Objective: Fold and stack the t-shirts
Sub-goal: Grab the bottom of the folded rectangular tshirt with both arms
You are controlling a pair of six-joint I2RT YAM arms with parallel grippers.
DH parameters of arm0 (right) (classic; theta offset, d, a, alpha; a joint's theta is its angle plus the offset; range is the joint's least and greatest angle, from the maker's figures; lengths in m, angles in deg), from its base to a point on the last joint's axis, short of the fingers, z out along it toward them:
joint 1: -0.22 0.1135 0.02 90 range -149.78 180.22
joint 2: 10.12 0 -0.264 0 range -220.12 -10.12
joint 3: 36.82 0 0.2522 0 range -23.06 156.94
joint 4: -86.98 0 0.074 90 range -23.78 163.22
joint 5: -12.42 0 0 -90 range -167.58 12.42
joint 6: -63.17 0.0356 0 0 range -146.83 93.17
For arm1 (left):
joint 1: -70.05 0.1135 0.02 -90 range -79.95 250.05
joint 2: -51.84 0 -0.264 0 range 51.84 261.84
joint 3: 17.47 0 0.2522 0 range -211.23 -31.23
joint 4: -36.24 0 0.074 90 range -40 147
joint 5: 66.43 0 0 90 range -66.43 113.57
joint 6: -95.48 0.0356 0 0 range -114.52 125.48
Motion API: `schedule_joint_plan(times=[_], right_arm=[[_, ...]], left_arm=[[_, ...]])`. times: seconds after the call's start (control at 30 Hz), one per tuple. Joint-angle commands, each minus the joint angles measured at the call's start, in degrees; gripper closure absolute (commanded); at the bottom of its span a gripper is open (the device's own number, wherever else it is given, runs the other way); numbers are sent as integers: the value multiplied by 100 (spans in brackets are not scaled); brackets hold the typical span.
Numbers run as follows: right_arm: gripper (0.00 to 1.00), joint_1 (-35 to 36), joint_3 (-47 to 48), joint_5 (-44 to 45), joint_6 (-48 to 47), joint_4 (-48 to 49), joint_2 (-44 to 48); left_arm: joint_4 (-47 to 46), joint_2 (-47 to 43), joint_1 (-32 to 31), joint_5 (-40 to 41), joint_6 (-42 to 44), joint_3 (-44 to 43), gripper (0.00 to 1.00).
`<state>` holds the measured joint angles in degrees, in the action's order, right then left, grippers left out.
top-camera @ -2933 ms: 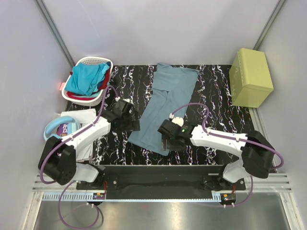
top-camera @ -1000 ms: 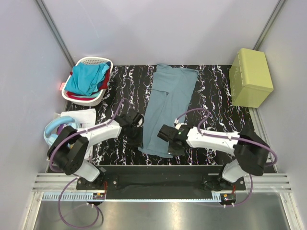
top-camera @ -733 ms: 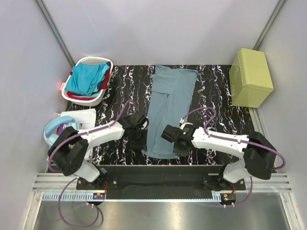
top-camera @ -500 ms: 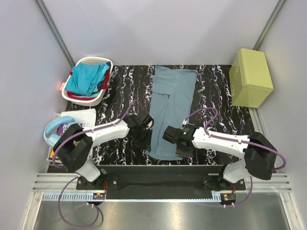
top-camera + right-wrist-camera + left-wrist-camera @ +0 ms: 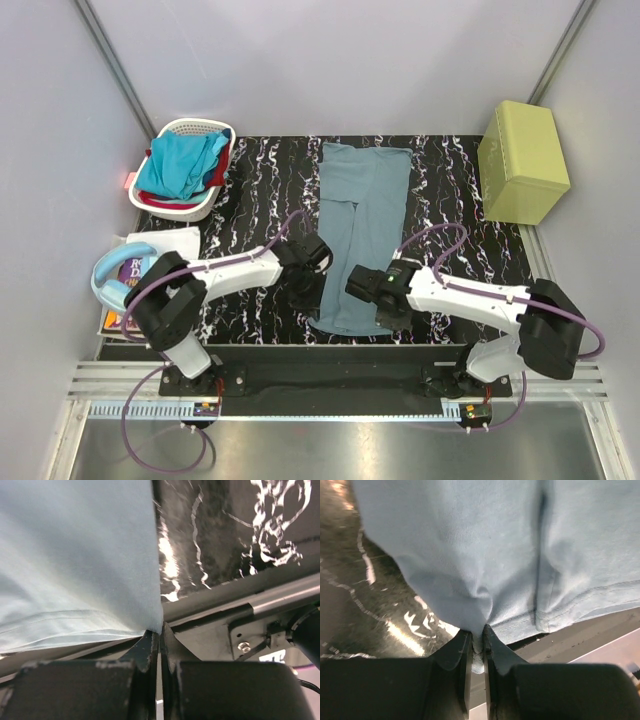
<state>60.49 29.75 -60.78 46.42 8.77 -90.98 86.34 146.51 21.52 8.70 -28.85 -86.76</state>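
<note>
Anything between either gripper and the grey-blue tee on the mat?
Nothing visible. The left gripper and the right gripper each pinch the near hem of the grey-blue t-shirt directly, with cloth between the fingers.

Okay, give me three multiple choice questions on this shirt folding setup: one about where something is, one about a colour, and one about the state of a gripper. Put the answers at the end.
1. Where is the laundry basket?
A. far right
B. between the arms
C. far left

2. What colour is the box at the far right?
A. yellow-green
B. red
C. white

3. The right gripper is:
A. wide open above the cloth
B. shut on the near edge of the grey-blue t-shirt
C. shut on the basket's rim

Answers:
1 C: the top view shows it at the far left edge.
2 A: its faces are plainly yellow-green.
3 B: the right wrist view shows the jaws closed with the cloth's corner pinched between them.
</note>
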Motion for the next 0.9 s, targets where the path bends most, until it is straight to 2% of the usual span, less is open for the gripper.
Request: schedule_joint_plan(times=[0.0,0.17,0.33,0.57,0.7,0.87], right_arm=[[100,29,702,903,181,-200,124],[100,11,1247,1089,-118,-209,-377],[100,-103,1363,1168,-197,-191,-659],[100,-533,916,1256,-154,-279,-115],[100,-604,827,1527,13,-656,333],[100,-648,862,1581,58,-771,448]], left_arm=[[75,-607,2,677,75,-388,86],[216,-749,2,1188,154,-766,88],[330,-678,-7,1470,110,-1004,92],[488,-713,37,1883,128,-1197,93],[576,-740,98,2015,146,-1285,93],[611,-731,134,2076,181,-1443,93]])
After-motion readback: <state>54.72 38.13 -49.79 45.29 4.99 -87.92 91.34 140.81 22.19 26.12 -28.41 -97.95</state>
